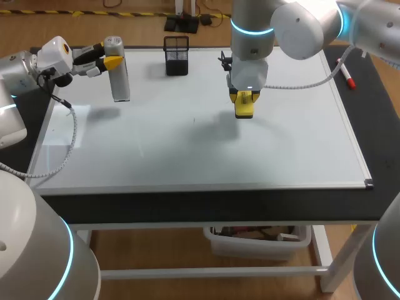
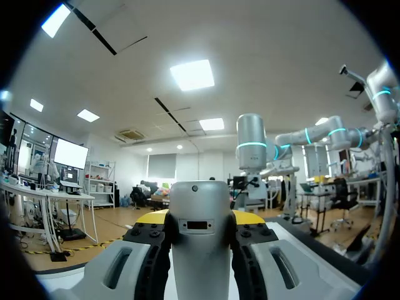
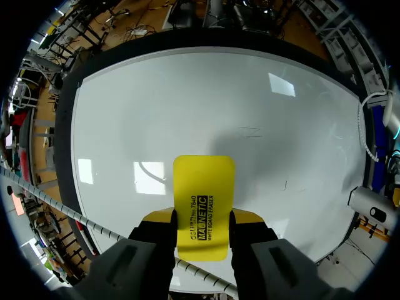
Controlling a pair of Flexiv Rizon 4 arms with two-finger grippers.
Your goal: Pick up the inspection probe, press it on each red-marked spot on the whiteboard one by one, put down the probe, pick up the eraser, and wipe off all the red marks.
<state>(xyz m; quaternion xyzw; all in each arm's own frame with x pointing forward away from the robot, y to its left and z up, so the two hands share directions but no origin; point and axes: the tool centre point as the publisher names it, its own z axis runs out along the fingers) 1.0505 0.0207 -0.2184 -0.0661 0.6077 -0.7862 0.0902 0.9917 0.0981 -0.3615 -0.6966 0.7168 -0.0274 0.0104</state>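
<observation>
1. The left gripper (image 2: 200, 220) is pinching the inspection probe (image 2: 200, 250) from two sides. The probe's grey, round-topped body is standing upright between the yellow-tipped fingers (image 2: 152, 217), right in front of the wrist camera.
2. The right gripper (image 3: 202, 220) is clamping the yellow eraser (image 3: 204, 187) by its two long edges. The eraser is sticking out ahead of the fingers toward the whiteboard (image 3: 125, 112) and is throwing a soft shadow on it. The eraser is not touching the surface.
3. In the head view, the left arm (image 1: 25, 69) is coming in from the left and is holding the probe over the far left part of the whiteboard. The probe's shadow is lying on the board a little apart from it.
4. The right arm (image 1: 294, 28) is coming in from the far right. Its gripper is pointing straight down over the far middle part of the board.
5. A black mesh pen holder (image 1: 176, 55) is standing at the far edge of the whiteboard, between the probe and the eraser.
6. A marker (image 1: 347, 76) with a red cap is lying on the dark table top (image 1: 375, 137), just beside the right edge of the whiteboard.
</observation>
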